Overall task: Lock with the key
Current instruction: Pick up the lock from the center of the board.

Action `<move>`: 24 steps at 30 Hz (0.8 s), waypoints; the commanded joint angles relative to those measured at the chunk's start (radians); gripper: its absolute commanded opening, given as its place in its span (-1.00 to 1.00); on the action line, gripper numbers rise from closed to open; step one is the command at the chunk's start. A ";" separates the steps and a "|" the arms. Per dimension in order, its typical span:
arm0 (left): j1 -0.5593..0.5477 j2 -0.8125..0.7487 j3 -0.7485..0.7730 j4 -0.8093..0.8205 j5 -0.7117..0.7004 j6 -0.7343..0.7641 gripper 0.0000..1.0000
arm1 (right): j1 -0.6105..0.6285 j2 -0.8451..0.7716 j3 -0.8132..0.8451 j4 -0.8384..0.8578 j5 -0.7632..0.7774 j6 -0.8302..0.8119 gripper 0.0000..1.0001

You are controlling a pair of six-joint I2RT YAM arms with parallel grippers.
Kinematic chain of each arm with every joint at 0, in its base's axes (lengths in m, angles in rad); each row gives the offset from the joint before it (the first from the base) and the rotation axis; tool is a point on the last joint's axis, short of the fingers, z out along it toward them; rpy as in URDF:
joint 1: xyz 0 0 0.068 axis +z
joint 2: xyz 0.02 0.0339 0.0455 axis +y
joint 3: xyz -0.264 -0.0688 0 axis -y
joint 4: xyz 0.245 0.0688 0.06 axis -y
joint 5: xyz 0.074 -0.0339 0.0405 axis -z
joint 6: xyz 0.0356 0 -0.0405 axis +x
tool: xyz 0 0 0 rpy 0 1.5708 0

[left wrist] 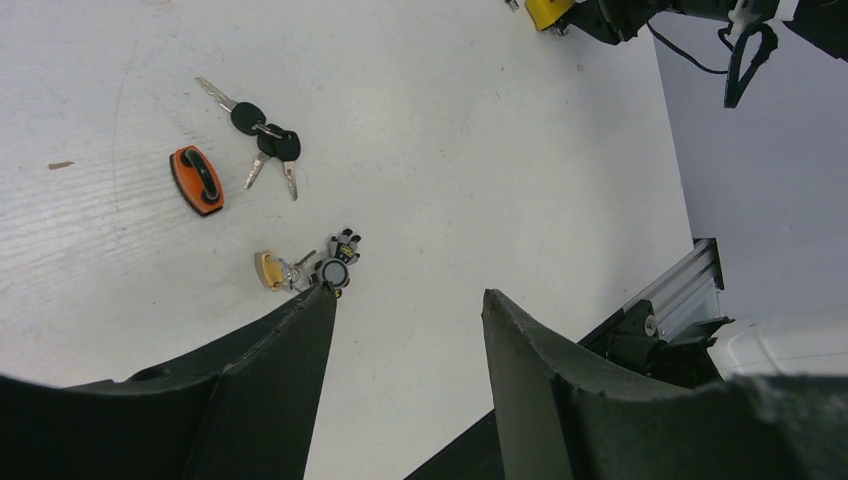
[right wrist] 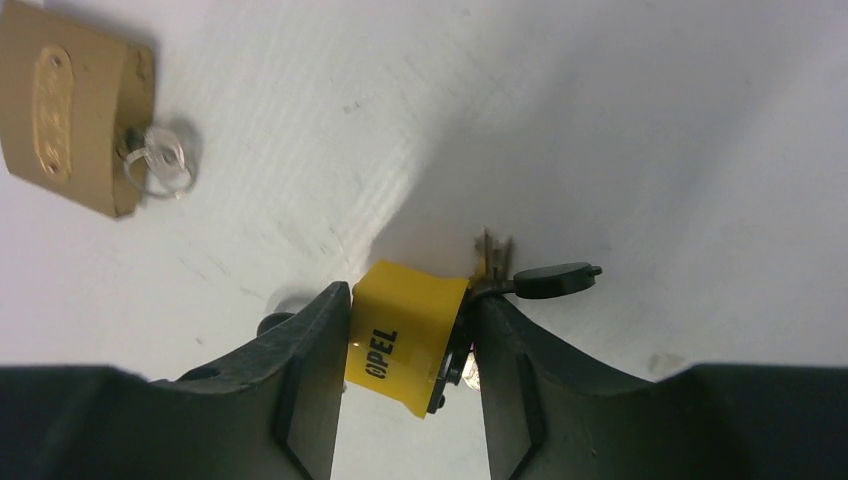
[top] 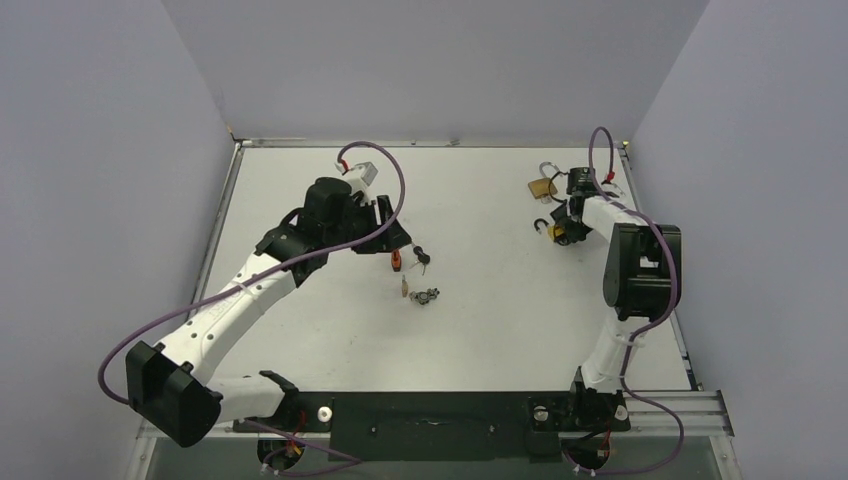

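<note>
I read "PEL" in black, after a round mark, on the yellow padlock (right wrist: 405,335). At ten o'clock, the stamp on the brass padlock (right wrist: 70,115) was illegible.

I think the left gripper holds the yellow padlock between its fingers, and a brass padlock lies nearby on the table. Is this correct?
Not quite. The right gripper holds the yellow padlock between its fingers, as the right wrist view shows; the left gripper is open and empty. A brass padlock does lie nearby on the table.

A yellow padlock (right wrist: 405,335), lettered in black, sits at the far right with a black-headed key (right wrist: 552,280) touching its side; a brass padlock (right wrist: 70,120) lies flat nearby, oval badge up
</note>
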 commanded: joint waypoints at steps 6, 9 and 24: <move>0.003 0.097 0.139 0.098 0.200 0.011 0.06 | 0.068 -0.360 -0.179 0.091 -0.156 -0.181 -1.00; -0.004 0.141 0.180 0.113 0.239 0.024 0.06 | 0.087 -0.450 -0.221 0.092 -0.224 -0.216 -1.00; -0.059 0.313 0.333 0.143 0.402 0.058 0.06 | 0.331 -0.838 -0.259 0.047 -0.342 -0.325 -1.00</move>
